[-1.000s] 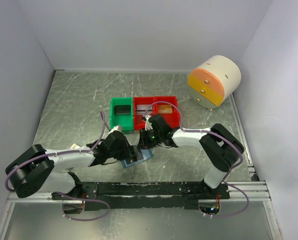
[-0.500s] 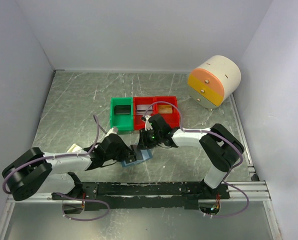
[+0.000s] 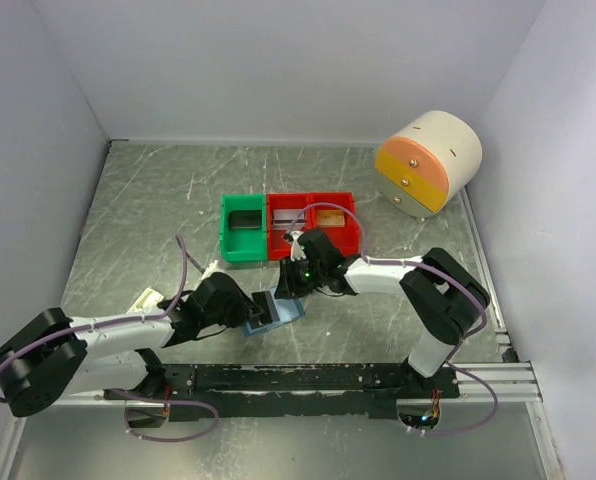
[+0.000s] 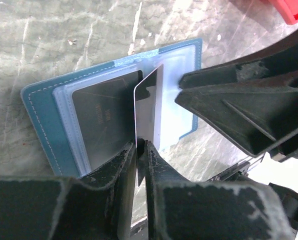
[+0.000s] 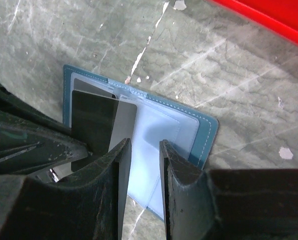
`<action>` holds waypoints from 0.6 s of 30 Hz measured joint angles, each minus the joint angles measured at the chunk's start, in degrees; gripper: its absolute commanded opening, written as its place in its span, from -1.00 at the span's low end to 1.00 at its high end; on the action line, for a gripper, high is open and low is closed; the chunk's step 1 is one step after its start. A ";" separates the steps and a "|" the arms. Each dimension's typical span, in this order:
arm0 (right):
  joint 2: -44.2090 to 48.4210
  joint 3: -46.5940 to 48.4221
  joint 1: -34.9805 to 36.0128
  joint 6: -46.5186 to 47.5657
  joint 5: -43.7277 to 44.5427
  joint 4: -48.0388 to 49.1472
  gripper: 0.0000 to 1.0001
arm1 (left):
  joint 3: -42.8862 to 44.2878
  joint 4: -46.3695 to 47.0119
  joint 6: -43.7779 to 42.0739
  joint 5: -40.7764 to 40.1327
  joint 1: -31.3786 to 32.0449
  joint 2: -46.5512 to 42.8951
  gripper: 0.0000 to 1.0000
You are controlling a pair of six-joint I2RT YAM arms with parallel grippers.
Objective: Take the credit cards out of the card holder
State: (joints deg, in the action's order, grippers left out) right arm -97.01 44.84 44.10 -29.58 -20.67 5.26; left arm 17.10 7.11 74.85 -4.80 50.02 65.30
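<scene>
The card holder lies open on the table, slate-blue outside and light-blue inside. My left gripper is shut on the near edge of one credit card, which stands up on edge out of the middle pocket. A second dark credit card lies flat in the left pocket. My right gripper is open, its fingers straddling the light-blue inner panel of the card holder and holding nothing. From above, both grippers meet over the card holder.
A green bin and two red bins stand just behind the holder. A cream-and-orange drawer unit sits at the back right. A small cream box lies beside the left arm. Walls close in the table.
My left jaws have closed on the card, and the left arm's elbow has swung down and to the left. The right arm has not moved.
</scene>
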 measured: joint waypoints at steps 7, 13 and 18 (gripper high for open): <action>4.42 -2.93 0.39 -2.89 -1.42 1.14 -0.39 | 0.00 0.42 0.02 0.09 0.00 1.79 -0.51; 1.31 -2.64 0.76 -3.72 -3.19 3.06 -0.40 | 0.00 0.33 -0.02 0.07 0.00 1.16 -0.44; -1.70 -1.20 0.66 -4.24 -4.90 4.37 -0.40 | 0.00 0.68 -0.31 0.07 0.00 0.81 -0.28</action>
State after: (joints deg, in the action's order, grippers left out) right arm -98.72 43.64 44.75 -33.82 -25.56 9.63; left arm 17.10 7.79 74.54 -4.73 50.02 66.11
